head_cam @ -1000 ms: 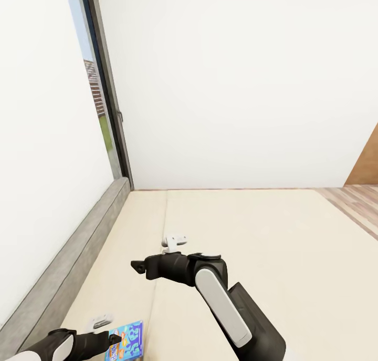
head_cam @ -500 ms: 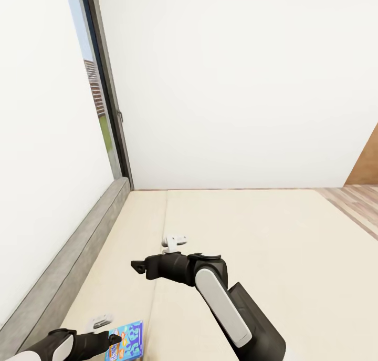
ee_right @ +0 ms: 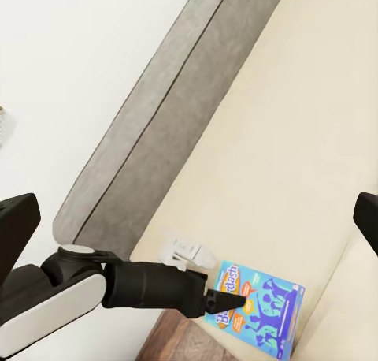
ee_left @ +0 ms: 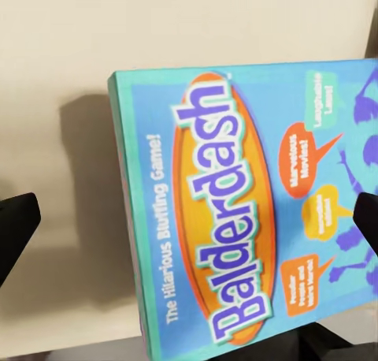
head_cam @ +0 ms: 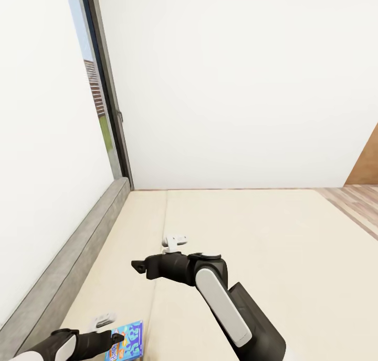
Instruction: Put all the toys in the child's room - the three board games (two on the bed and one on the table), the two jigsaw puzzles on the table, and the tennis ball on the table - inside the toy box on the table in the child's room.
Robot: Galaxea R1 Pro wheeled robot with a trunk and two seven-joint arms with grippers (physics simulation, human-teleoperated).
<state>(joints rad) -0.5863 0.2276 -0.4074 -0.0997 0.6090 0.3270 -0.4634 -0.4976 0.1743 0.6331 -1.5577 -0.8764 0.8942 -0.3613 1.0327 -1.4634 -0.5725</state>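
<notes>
One blue board game (head_cam: 127,341) lies flat on the bed (head_cam: 273,235), just ahead of the left gripper (head_cam: 116,338).

Both left fingers stand spread wide, only the left one clear of the box, in the left wrist view, nothing between them yet; its long axis runs roughly along the reach. The right gripper (head_cam: 137,267) hangs farther up the mattress, well apart from the box, and its wrist view shows its jaws parted and empty. No bin is in sight, so the left arm looks the natural one to lift it.
</notes>
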